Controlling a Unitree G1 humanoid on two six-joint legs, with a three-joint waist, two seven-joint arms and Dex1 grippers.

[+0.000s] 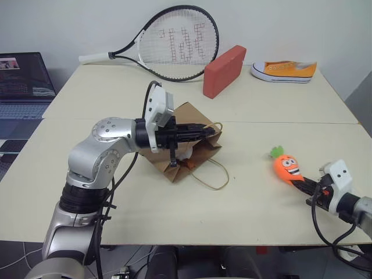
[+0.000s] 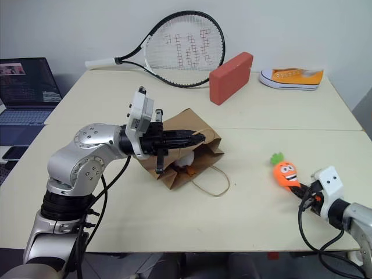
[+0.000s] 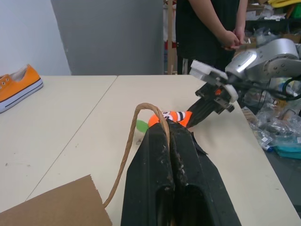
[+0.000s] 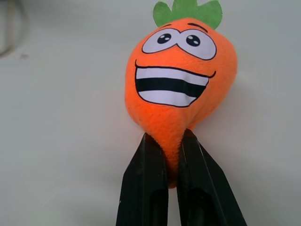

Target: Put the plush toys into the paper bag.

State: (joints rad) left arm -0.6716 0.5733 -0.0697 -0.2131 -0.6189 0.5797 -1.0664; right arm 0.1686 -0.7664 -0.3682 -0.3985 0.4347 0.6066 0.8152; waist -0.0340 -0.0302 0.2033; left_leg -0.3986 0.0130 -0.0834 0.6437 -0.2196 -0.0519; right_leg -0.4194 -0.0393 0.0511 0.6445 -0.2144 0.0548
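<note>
The right gripper [image 4: 171,162] is clamped on the carrot toy's [image 1: 286,165] pointed tip; its long axis continues the fingers' line. The paper bag [image 1: 192,119] lies well to its left, egg toy [image 1: 186,154] inside, handle [image 3: 134,141] pinched by the closed left gripper [image 1: 203,132]

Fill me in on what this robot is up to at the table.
It is packing plush toys into a paper bag lying on its side on the table. The left gripper is shut on the bag's cord handle, holding the mouth up. A white plush egg with orange legs already sits just inside. The right gripper is shut on the narrow tip of the orange carrot plush, which lies on the table to the right of the bag, not yet lifted.
</note>
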